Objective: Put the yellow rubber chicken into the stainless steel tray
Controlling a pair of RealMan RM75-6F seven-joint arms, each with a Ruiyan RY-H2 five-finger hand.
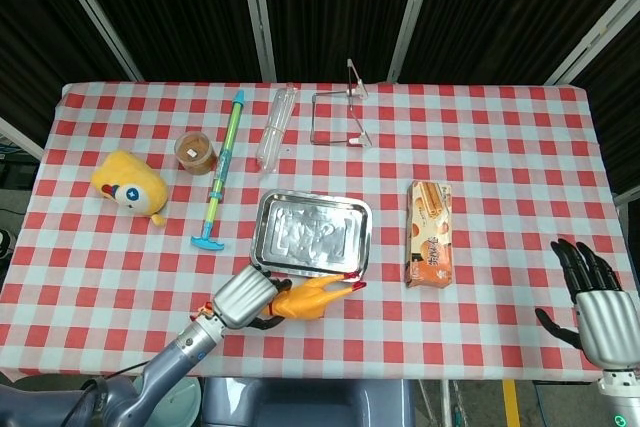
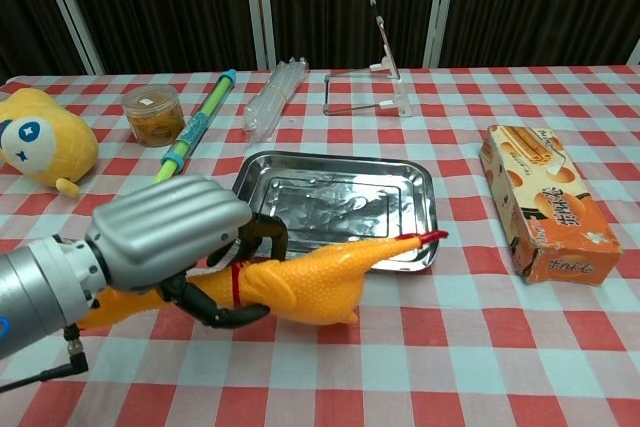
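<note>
My left hand grips the yellow rubber chicken around its neck end and holds it off the cloth, tilted with its red feet up. The feet reach over the near rim of the stainless steel tray, which lies empty just behind. My right hand hovers at the table's near right corner, fingers spread and holding nothing; the chest view does not show it.
An orange snack box lies right of the tray. To the left are a green-blue water squirter, a brown jar and a yellow plush toy. Behind the tray sit clear bottles and a wire stand.
</note>
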